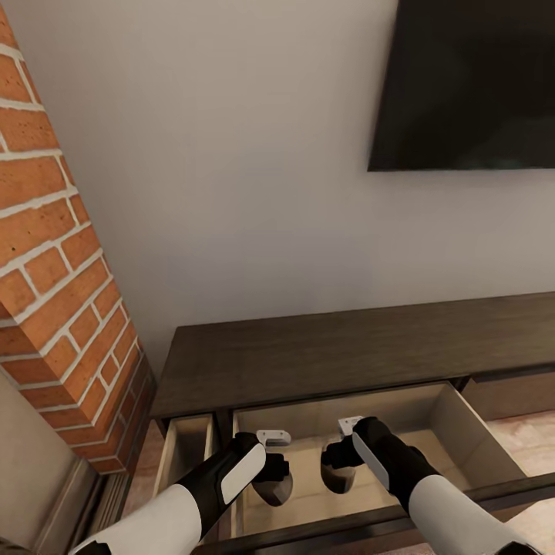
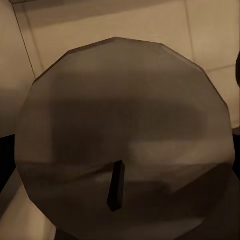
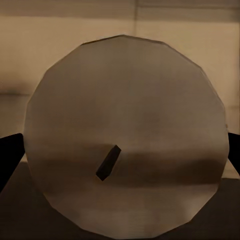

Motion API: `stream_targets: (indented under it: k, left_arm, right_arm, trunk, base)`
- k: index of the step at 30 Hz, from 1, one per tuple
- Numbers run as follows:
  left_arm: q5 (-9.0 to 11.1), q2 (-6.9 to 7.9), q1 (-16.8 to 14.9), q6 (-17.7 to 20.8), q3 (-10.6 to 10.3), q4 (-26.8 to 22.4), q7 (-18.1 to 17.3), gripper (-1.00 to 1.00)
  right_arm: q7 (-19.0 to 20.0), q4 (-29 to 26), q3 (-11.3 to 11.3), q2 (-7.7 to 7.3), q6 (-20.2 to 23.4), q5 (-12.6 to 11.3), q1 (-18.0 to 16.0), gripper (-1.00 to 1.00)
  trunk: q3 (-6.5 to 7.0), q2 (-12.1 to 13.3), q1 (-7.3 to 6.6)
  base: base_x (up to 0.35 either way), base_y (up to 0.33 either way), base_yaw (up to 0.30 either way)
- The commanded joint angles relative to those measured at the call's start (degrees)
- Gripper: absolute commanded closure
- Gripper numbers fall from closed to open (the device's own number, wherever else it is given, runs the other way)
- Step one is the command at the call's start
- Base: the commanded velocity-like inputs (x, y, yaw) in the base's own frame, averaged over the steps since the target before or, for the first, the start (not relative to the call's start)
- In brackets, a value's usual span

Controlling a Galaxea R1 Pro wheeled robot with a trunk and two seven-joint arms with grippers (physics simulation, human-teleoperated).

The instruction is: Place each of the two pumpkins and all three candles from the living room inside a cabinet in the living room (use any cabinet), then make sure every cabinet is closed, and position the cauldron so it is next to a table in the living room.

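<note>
Both arms reach down into the wide open drawer [image 1: 443,412] of the low dark-brown cabinet [image 1: 324,358] against the wall, under the TV [image 1: 470,85], w/ the brick column [image 1: 58,270] at the left.

Left gripper [image 1: 276,482] and right gripper [image 1: 339,466] hang side by side over the drawer's pale floor, near each other but apart. Each wrist view looks straight down on a round cream candle top w/ a dark wick: left candle [image 2: 125,135], right candle [image 3: 125,135]. Dark finger edges flank each candle, so each gripper looks clamped on its candle. That's a judgement; the contact itself isn't clear. In the head view the candles are partly hidden by the grippers, seen as dark glossy rounded shapes below them.

Whether the candles are touching the drawer floor or just above it: can't tell.

A narrower drawer [image 1: 185,455] to the left is also open, nothing seen in it.

Progress, as I judge it: 2 of 3 candles inside the cabinet's drawer but not yet let go. Left to do: release both, fetch the 3rd candle and 2 pumpkins, shut both open drawers, put the cauldron by a table. So early-to-mid stage.
</note>
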Motion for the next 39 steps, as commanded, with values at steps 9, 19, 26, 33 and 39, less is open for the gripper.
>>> stream_targets:
  k: [9,19,26,33,39]
  left_arm:
    - [0.4,0.0,-0.1,0.0,-0.2,0.0,0.5,1.0]
    - [0.5,0.0,-2.1,1.4,-0.2,0.5,1.1,1.0]
    - [0.8,0.0,-5.2,6.8,-0.2,1.0,2.7,1.0]
    - [0.7,0.0,-5.9,10.9,-0.3,0.5,2.4,1.0]
    - [0.7,0.0,-5.9,11.4,-4.2,-0.1,1.4,1.0]
  right_arm:
    - [0.0,0.2,0.3,0.08,0.1,-0.1,-0.1,1.0]
    - [0.0,0.1,0.3,0.07,0.0,-0.1,-0.1,1.0]
    - [0.0,0.0,0.3,0.08,-0.1,-0.1,-0.1,1.0]
    - [0.0,-0.4,0.3,0.07,-0.1,-0.1,-0.1,1.0]
    - [0.0,-0.5,0.3,0.07,-0.1,-0.1,-0.9,1.0]
  trunk:
    - [-0.84,0.0,-0.01]
    - [-1.72,0.0,-0.01]
    - [-2.33,0.0,-0.01]
    - [-2.94,0.0,-0.01]
    - [-3.47,0.0,-0.01]
  base:
    - [0.0,0.0,0.0]
    - [0.0,0.0,0.0]
    - [0.0,0.0,0.0]
    - [0.0,0.0,0.0]
    - [0.0,0.0,0.0]
